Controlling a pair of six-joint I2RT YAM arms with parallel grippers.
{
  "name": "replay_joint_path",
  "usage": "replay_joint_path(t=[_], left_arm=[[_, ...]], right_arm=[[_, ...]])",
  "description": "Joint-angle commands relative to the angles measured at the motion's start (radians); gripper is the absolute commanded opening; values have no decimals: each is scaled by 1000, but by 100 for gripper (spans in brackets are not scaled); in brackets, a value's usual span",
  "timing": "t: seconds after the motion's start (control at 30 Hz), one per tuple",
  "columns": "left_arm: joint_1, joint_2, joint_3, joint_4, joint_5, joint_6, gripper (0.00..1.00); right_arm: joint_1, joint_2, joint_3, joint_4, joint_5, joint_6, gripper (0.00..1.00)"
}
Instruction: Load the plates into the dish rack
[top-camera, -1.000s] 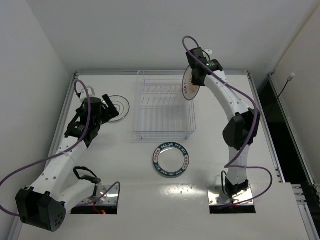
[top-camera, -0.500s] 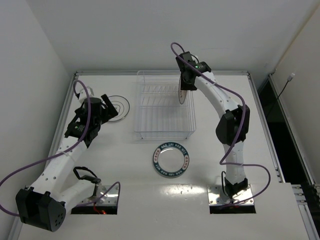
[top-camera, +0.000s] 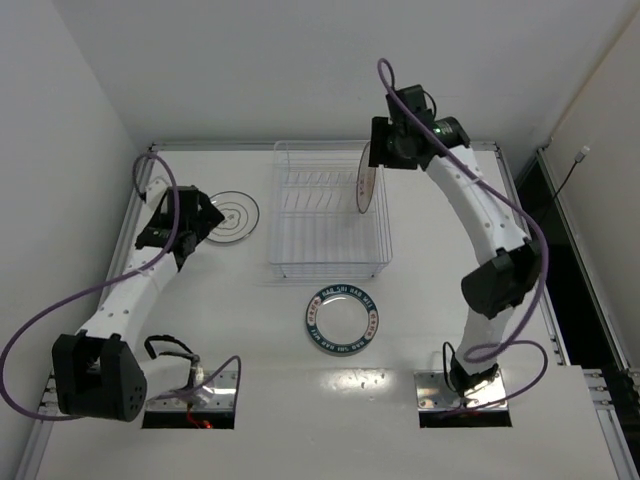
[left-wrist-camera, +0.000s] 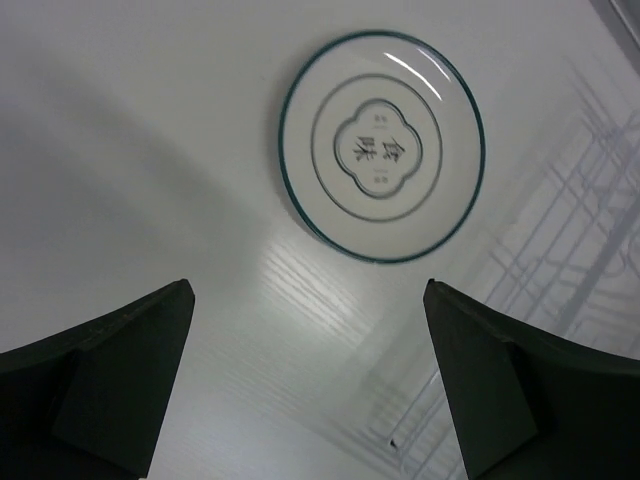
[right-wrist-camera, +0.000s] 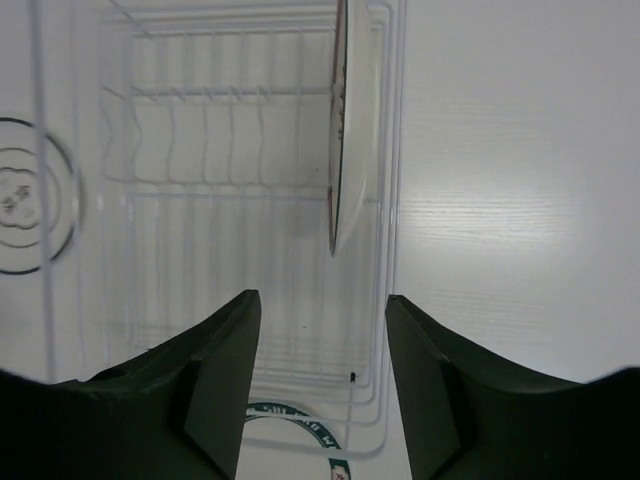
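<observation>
one plate racked, two to go
banded plate (top-camera: 366, 185) stands in dish rack (top-camera: 328, 265); we see left gripper (left-wrist-camera: 308, 290), right gripper (right-wrist-camera: 322, 300) spread, empty.

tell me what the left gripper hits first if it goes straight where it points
Probably the thin-rimmed plate lying flat ahead of the open left gripper, or bare table just short of it; depth is unclear.
</observation>
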Motion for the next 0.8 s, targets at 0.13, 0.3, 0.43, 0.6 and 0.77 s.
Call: replay_joint_path(t=[0.13, 0.3, 0.43, 0.6, 0.77], left_arm=[[347, 11, -281, 511, 397, -167, 99], [444, 163, -423, 958, 533, -293, 99], [423, 280, -379, 975, 535, -244, 99], [414, 517, -288, 989, 686, -192, 94], [391, 616, -231, 1046, 699, -221, 83]], right_arm=[[-43, -248, -175, 121, -217, -37, 56], [-72, -344, -287, 121, -265, -37, 57], [-112, -393, -322, 110, -265, -37, 59], [-170, -404, -313, 73, -274, -59, 60], [-204, -404, -293, 52, -305, -59, 60]])
